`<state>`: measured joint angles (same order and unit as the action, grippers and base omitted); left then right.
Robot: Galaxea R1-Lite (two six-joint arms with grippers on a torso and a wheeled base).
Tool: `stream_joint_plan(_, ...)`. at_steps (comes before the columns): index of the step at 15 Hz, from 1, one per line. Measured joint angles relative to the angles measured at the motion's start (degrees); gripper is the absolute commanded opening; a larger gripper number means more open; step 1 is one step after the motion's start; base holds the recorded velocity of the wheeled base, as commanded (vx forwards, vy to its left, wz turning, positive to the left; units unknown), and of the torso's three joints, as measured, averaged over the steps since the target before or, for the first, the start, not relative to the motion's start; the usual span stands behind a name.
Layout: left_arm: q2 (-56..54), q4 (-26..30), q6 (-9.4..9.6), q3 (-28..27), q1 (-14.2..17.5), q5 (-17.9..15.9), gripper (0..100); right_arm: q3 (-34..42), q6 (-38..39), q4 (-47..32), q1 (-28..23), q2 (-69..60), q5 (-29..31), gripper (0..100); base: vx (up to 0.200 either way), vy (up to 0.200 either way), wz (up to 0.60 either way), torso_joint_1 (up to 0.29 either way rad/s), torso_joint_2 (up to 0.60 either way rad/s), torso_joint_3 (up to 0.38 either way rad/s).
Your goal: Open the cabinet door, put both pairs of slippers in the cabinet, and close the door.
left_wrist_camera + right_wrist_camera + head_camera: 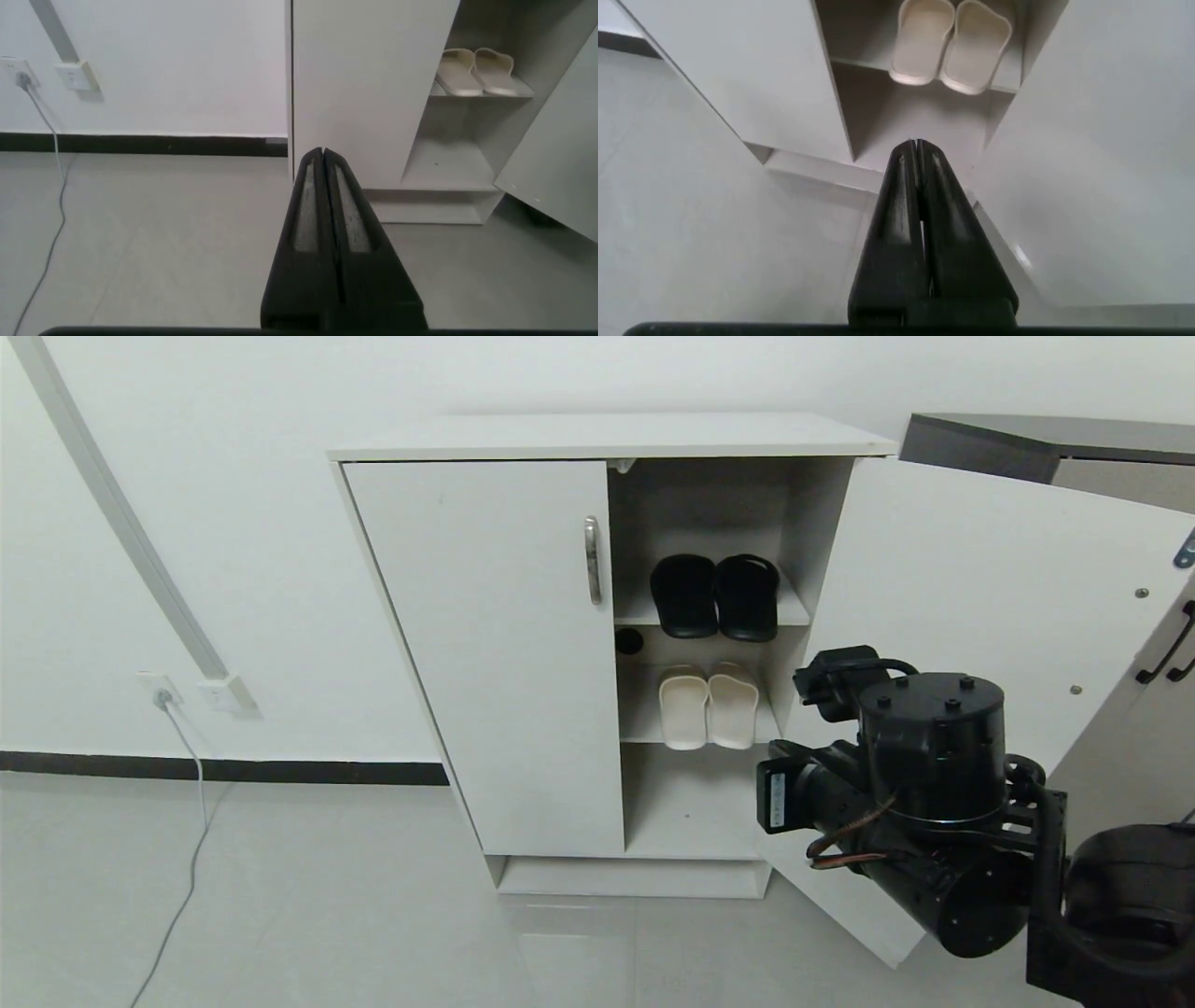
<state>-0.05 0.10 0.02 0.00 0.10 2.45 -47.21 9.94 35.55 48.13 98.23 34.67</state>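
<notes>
The white cabinet [607, 434] has its right door [980, 597] swung wide open and its left door [485, 644] closed. A black pair of slippers [714, 595] sits on the upper shelf, and a white pair of slippers [708, 707] on the shelf below. My right arm [915, 803] hangs low in front of the open door. In the right wrist view my right gripper [918, 149] is shut and empty, pointing at the cabinet's bottom compartment under the white slippers [952, 42]. My left gripper [322, 154] is shut and empty over the floor, facing the closed door [364, 84].
A wall socket [159, 695] with a cable [191, 859] trailing to the floor is at the left. A dark unit [1055, 443] stands behind the open door. A small dark round object [628, 640] lies under the upper shelf. Grey tiled floor [327, 915] spreads before the cabinet.
</notes>
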Motion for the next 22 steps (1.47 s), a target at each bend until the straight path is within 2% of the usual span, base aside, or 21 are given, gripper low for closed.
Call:
stream_joint_plan(8, 0.0, 0.06, -0.02, 0.0, -0.05, 0.0, 0, 1.49, -1.51, 1.12, -0.87, -0.68, -0.46, 0, 0.0, 0.0, 0.0, 0.001, -0.02, -0.017)
stream_joint_plan(14, 0.0, 0.0, -0.02, 0.0, -0.02, 0.04, 0, 1.9, -1.79, 1.29, -1.96, -1.34, -1.94, 0, 0.0, 0.0, 0.0, 0.059, -0.39, -0.321)
stream_joint_plan(22, 0.0, 0.01, 0.16, 0.0, -0.07, -0.05, 0, 2.27, -1.62, 1.51, -2.77, 0.26, -2.05, 0, 0.0, 0.0, 0.0, 0.141, -0.47, -0.331)
